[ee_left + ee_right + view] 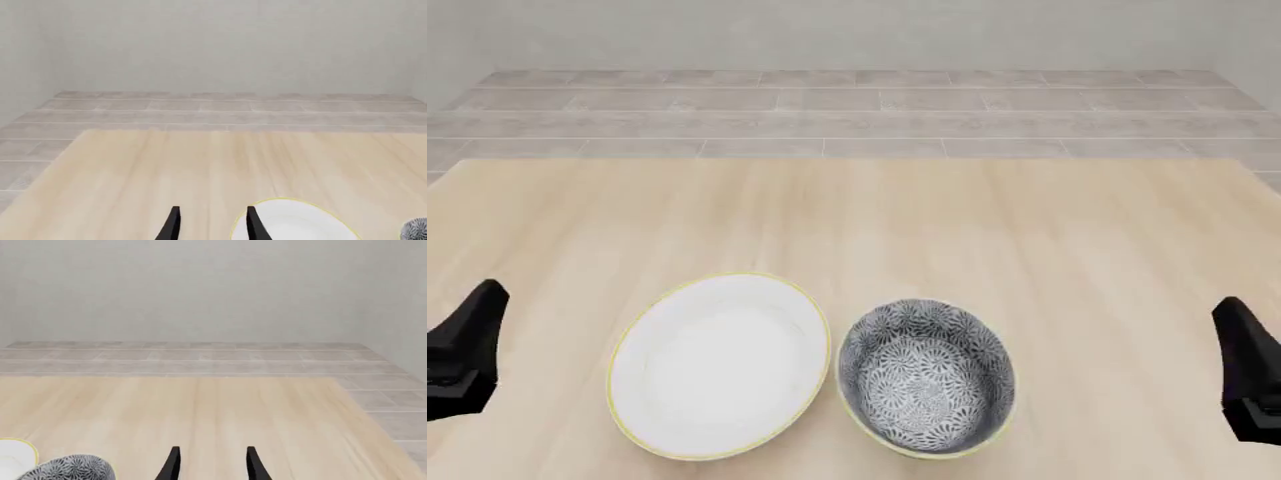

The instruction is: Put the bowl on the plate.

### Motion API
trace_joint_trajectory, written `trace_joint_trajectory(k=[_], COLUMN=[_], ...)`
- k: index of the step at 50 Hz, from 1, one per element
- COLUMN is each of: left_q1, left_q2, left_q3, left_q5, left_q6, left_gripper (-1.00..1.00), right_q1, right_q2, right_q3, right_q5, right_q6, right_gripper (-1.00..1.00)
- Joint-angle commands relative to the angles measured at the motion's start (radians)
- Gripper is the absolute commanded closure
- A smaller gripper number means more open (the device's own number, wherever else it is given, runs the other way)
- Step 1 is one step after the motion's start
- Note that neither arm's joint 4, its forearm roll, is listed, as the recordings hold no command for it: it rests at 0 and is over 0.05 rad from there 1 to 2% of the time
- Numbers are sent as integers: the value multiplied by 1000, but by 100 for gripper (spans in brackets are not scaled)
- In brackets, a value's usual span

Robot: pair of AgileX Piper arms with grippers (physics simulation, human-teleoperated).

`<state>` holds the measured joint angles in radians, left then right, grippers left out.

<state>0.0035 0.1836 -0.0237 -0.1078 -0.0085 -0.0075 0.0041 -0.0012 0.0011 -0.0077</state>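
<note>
Both grippers sit at the near table edge, nothing between the fingers. Left gripper [210, 225]: fingers apart, released, over bare wood just left of the plate. Right gripper [210, 465]: same, fingers spread, empty, well right of the bowl.

Bowl [926, 376]: near centre of the table, a bit right, upright on the wood, not on the plate. Round, deep, dense dark grey-and-white floral print inside and out, thin yellow rim. Slightly smaller across than the plate.

Plate [721, 365]: directly left of the bowl, rims just beside each other, can't tell if touching. Plain white, shallow, thin yellow rim, nothing on it.

Table [854, 220]: light wood grain. Beyond its far edge, grey tiled floor [854, 110], then a pale wall [854, 30].
</note>
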Motion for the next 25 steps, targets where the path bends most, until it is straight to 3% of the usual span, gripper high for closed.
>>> trace_joint_trajectory(k=[1, 8, 23, 24, 25], left_q1=[-11, -12, -9, -9, -9], left_q2=[-177, -174, -176, -175, -175], left_q3=[19, 20, 19, 20, 20], left_q5=[113, 118, 121, 120, 120], left_q6=[1, 4, -13, -13, -13], left_gripper=[-100, -100, -100, -100, -100], right_q1=[11, 38, 53, 67, 67], right_q2=[-2, 2, 16, 216, 416], right_q3=[-1, 0, 1, -179, -178], right_q5=[0, 23, 51, -149, -235], right_q6=[-2, -59, -67, -51, -51], right_gripper=[-100, -100, -100, -100, -100])
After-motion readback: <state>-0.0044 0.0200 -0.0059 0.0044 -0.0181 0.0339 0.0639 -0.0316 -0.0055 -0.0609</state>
